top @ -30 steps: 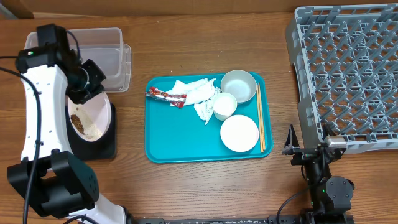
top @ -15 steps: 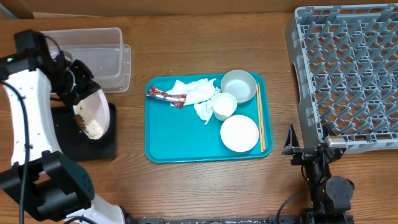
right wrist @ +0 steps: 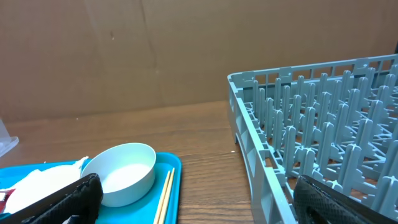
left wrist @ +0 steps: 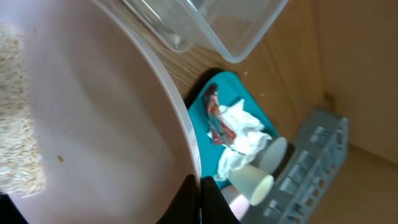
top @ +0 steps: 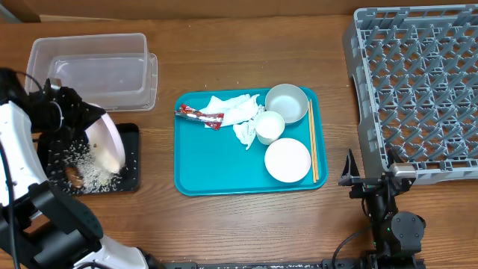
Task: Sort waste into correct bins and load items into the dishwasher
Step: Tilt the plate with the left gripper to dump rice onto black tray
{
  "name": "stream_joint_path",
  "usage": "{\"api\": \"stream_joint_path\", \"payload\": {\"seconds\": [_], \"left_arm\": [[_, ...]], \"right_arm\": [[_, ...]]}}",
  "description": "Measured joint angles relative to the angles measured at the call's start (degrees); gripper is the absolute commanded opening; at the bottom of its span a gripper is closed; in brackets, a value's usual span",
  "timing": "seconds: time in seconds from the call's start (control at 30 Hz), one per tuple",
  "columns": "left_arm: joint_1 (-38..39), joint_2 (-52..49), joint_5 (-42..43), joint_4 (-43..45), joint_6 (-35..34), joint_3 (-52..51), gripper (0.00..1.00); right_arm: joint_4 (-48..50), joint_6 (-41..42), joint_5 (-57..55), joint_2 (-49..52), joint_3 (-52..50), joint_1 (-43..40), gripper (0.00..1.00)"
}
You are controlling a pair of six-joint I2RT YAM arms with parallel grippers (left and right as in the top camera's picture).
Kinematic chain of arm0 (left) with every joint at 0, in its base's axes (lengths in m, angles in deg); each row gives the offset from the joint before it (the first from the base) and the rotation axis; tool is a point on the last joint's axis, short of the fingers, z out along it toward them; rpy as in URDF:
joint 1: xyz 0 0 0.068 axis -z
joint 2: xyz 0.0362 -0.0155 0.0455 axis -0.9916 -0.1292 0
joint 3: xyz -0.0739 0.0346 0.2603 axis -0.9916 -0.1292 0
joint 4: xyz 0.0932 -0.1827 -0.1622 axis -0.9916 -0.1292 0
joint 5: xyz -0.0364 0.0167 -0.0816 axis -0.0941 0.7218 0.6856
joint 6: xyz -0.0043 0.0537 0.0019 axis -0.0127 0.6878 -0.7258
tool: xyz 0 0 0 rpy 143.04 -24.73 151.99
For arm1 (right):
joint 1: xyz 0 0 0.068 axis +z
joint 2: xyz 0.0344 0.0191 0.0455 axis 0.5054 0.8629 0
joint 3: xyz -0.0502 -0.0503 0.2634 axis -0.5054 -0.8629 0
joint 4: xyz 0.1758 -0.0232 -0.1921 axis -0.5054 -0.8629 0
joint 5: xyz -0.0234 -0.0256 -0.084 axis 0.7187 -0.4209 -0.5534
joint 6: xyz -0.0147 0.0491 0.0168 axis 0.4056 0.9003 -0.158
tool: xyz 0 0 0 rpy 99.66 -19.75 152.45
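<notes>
My left gripper (top: 84, 113) (left wrist: 199, 188) is shut on the rim of a pale pink plate (top: 109, 142) (left wrist: 93, 124), held steeply tilted over the black tray (top: 131, 161). Brown and white rice scraps (top: 88, 172) (left wrist: 17, 130) lie scattered in that tray. The clear tub (top: 97, 66) (left wrist: 230, 25) stands just behind it. On the teal tray (top: 194, 161) lie crumpled napkins (top: 237, 112), a red-and-white wrapper (top: 200, 114), a bowl (top: 287, 101) (right wrist: 124, 171), a cup (top: 269, 127), a white plate (top: 287, 160) and chopsticks (top: 312, 142) (right wrist: 163, 196). My right gripper (top: 370, 179) (right wrist: 205, 211) rests open by the table's front edge, holding nothing.
The grey dish rack (top: 418, 82) (right wrist: 323, 143) fills the right side, its near corner just beyond the right gripper. The wood behind the teal tray is bare. Bare wood separates the teal tray from the rack.
The left arm swung left and tipped the pink plate much steeper. The rice scraps slid off it and spread over the black tray. The right arm has not moved.
</notes>
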Motion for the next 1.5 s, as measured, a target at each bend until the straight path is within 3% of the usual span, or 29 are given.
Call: {"api": "stream_joint_path", "payload": {"seconds": [0.53, 1.1, 1.2, 1.5], "left_arm": [[-5.4, 0.0, 18.1, 0.4, 5.5, -3.9, 0.04], [-15.0, 0.0, 24.7, -5.6, 11.8, -4.0, 0.04], [-15.9, 0.0, 25.6, -9.9, 13.9, -4.1, 0.04], [-16.0, 0.0, 26.9, -9.0, 18.8, -4.1, 0.04]], "right_arm": [[0.0, 0.0, 0.0, 0.0, 0.0, 0.0, 1.00], [0.0, 0.0, 0.0, 0.0, 0.0, 0.0, 1.00], [0.0, 0.0, 0.0, 0.0, 0.0, 0.0, 1.00], [0.0, 0.0, 0.0, 0.0, 0.0, 0.0, 1.00]]}}
